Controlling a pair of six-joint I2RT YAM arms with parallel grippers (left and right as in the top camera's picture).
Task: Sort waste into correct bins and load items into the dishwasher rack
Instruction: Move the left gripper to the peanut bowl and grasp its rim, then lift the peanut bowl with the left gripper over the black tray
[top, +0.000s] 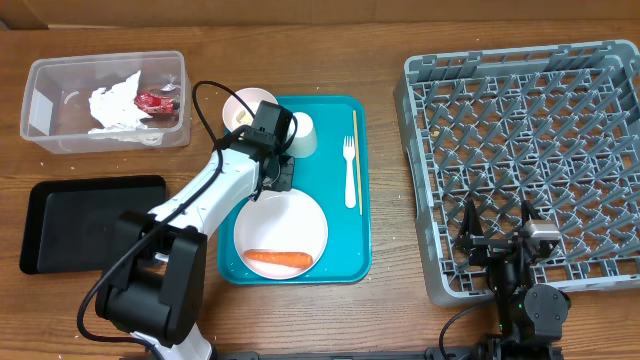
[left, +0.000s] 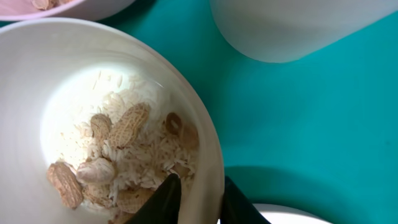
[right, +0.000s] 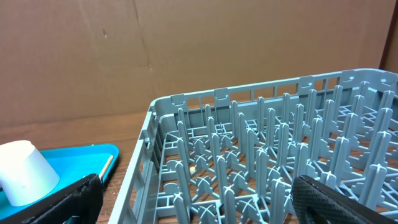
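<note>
Overhead: the left hand (top: 281, 178) is low over the teal tray (top: 340, 262), beside the plate (top: 300, 222) carrying the carrot (top: 280, 258). The right hand (top: 498, 240) hovers released over the near wall of the rack (top: 520, 130).

Left wrist: the fingers (left: 166, 198) straddle the rim of the bowl (left: 74, 87) and are still closing on it. Nuts (left: 127, 124) and rice (left: 149, 162) lie inside.

Right wrist: the fingers are spread wide, with the rack beyond.

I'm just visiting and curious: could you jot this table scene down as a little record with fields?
Left jaws: closing on the bowl rim, one inside, one outside
Bowl contents: rice and peanuts
Right jaws: open, at near edge of rack
Plate: on teal tray, holding carrot
Clear tub: crumpled paper, red wrapper
</note>
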